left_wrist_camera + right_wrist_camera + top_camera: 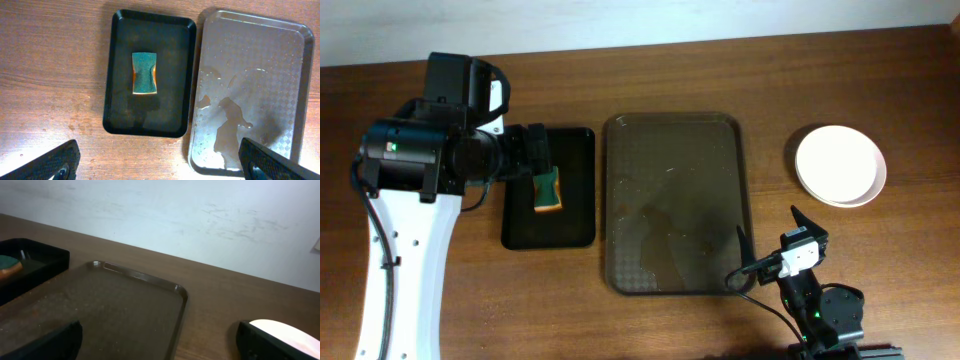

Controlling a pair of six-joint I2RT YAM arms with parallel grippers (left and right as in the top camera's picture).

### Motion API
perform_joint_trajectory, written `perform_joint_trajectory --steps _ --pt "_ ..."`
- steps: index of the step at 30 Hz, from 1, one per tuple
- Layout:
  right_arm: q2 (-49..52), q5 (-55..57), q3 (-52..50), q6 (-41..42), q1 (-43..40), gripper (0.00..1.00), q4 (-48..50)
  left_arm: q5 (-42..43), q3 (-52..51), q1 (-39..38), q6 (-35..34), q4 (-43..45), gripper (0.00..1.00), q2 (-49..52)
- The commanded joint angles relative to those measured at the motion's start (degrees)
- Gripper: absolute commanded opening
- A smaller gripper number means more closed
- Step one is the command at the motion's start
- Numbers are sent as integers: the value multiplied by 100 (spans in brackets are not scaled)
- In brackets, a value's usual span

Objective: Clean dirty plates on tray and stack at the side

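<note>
The plates [840, 165] sit in a white stack on the table to the right of the tray, and no orange smear shows on the top one. An edge of the stack shows in the right wrist view [292, 332]. The large dark brown tray [672, 135] holds no plates, only wet patches, which also show in the left wrist view [260, 65]. My left gripper [536, 156] is open and empty, high over the small black tray; its fingers frame that tray [160, 166]. My right gripper [768, 226] is open and empty at the tray's near right corner [157, 347].
A small black tray [575, 215] lies left of the brown tray and holds a teal and orange sponge [548, 190], also seen from the left wrist [144, 73]. A white wall runs behind the table's far edge [200, 210].
</note>
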Motion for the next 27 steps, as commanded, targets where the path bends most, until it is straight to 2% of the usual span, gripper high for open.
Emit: perform_joint_trajectory --steps 1,7,8,10,13,14,17,22,27 --pt "-42 70 -52 24 -22 98 -4 39 9 -7 72 -4 100 -35" --pt "-42 70 -52 24 -22 98 -4 -210 -7 2 116 -160 100 -417" --pt "-42 70 -52 24 -22 98 -7 -586 -107 46 114 68 100 -767" --pt "-42 70 -52 24 -22 98 -4 -828 -697 142 111 988 100 -1469" --pt "-42 70 -52 26 -22 98 -4 -822 -2387 525 90 2450 100 -2719" --pt "-42 70 -52 24 -22 98 -4 -798 -3536 710 87 3165 100 -3523" --pt "-42 70 -52 24 -22 98 -4 -756 -5442 999 90 4496 100 -4924" --pt "-42 70 -52 24 -22 98 -4 -586 -7770 1231 90 5884 100 -6889" --pt "-42 70 -52 24 -22 98 -7 -586 -9486 1231 87 7630 100 -8452"
